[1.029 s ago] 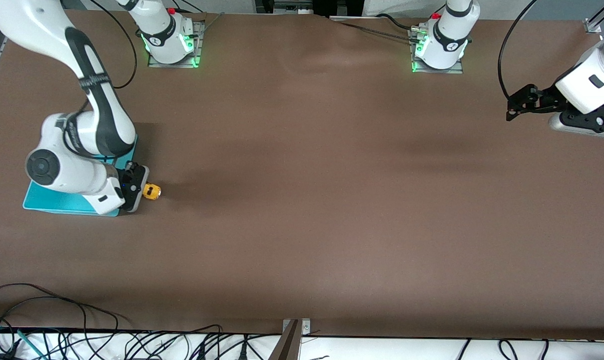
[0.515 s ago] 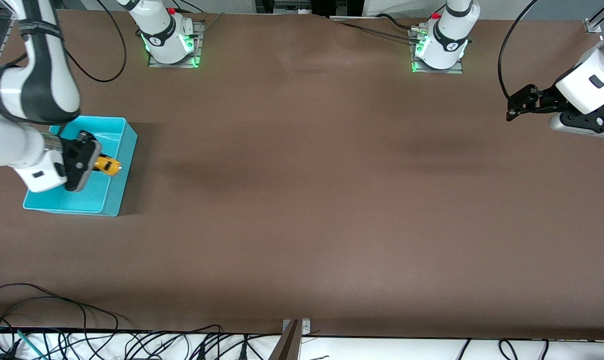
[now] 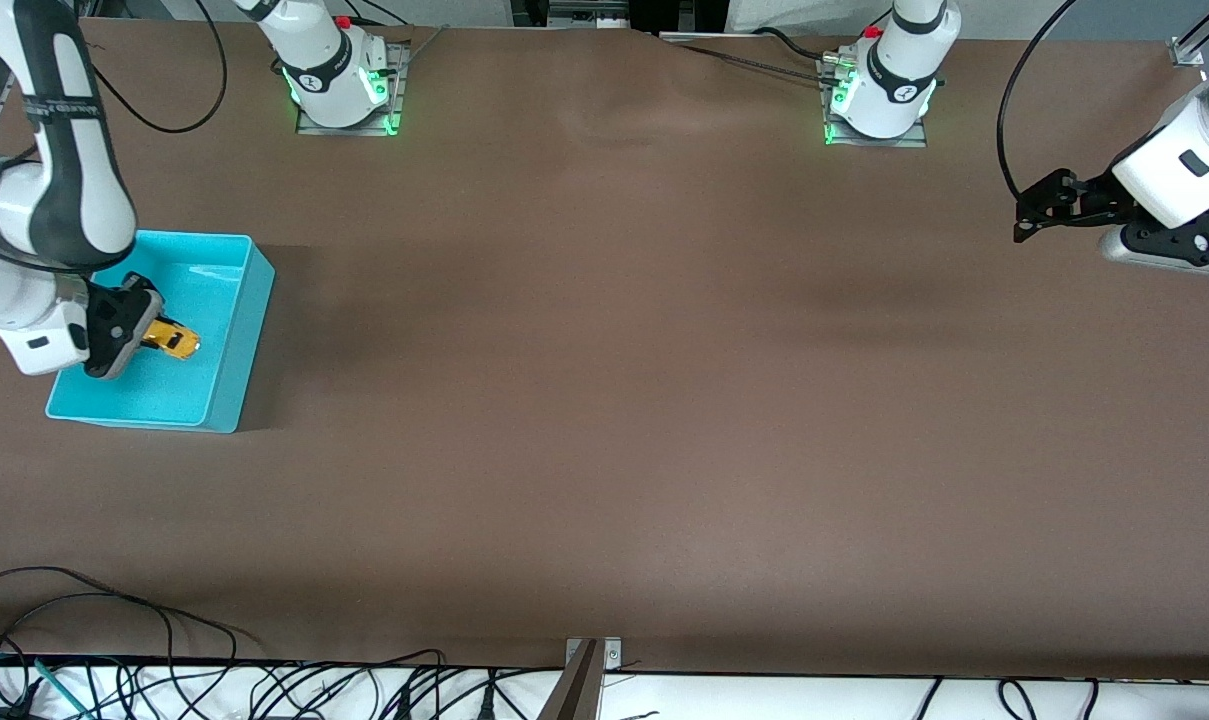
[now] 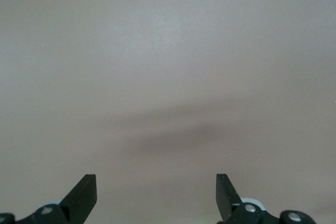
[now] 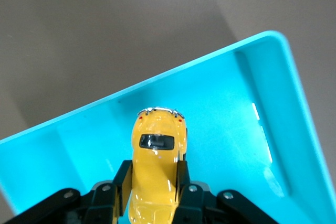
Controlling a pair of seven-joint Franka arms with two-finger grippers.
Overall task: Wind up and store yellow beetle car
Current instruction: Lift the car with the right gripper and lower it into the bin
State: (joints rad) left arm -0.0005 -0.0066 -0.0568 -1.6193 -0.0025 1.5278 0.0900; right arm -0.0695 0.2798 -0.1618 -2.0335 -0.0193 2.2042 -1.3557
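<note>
Brown table (image 3: 604,400), no legible writing.

The yellow beetle car (image 5: 156,169) has a glossy yellow-orange body, a dark rear window and two small red dots at its tail. The bin (image 3: 234,330) is solid turquoise, inside and out. The tabletop (image 3: 624,400) is plain matte brown. Both arms are white with black sections; the right gripper (image 5: 152,187) and left gripper (image 4: 156,195) are black.
</note>
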